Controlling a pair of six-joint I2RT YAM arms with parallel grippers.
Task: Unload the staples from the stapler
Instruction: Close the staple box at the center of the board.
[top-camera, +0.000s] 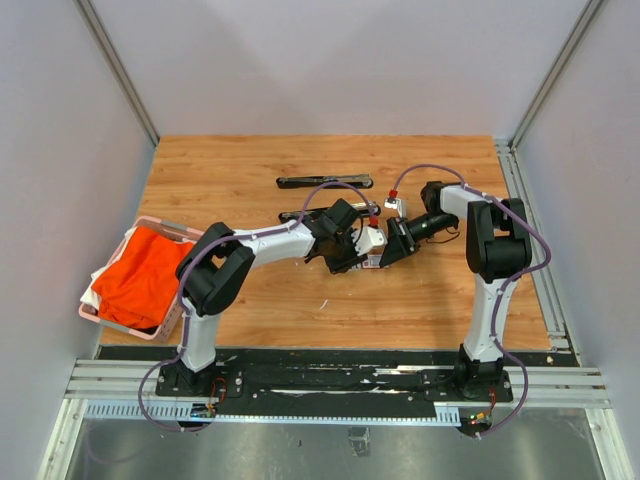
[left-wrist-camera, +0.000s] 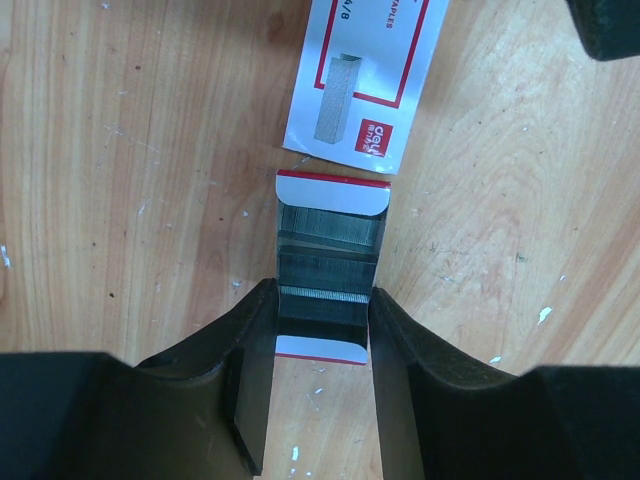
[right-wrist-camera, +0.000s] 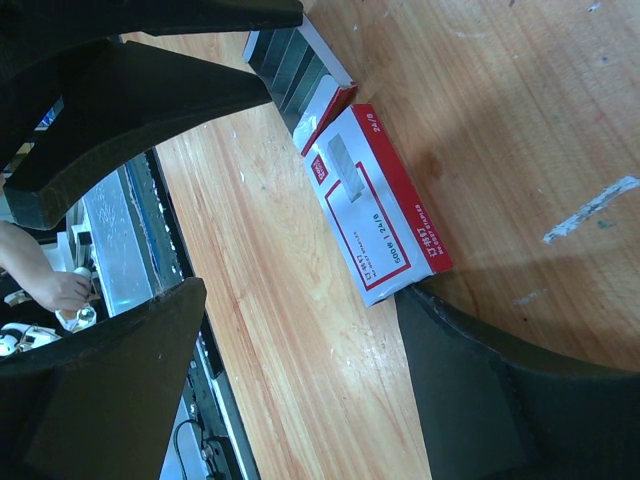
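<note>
**Reference item.** The sleeve (right-wrist-camera: 385, 220) of the staple box lies flat on the surface (top-camera: 450, 300). All positions below are given relative to it.

**Tray.** The tray (left-wrist-camera: 330, 192), the box's inner drawer, sits fully out of the sleeve. It lies just beside the sleeve's open end, roughly in line with it, with a narrow strip of bare wood between them. Grey staples (left-wrist-camera: 330, 228) lie in packed rows inside the tray. This layout suggests the drawer is exposed so that staples can pass in or out without the sleeve in the way.

**Left jaws.** Drawn in to a narrow gap, pinching the tray by its two long side walls at the end farthest from the sleeve. This hold appears intended to keep the tray level and steady, with its contents uncovered.

**Right jaws.** Spread wide, holding nothing. They are at the sleeve's far end, not around it. One finger comes right up to a corner of the sleeve, but contact cannot be confirmed. The other finger is well apart from it. This pose is judged to be preparation for bracing or gripping the sleeve.

**Stapler.** The stapler (top-camera: 325, 182), a long black bar, lies well beyond the sleeve toward the far edge of the surface. Both sets of jaws are clear of it. A second black bar, nearer the sleeve, is partly hidden by the left arm. Whether the stapler contains staples cannot be determined.
</note>
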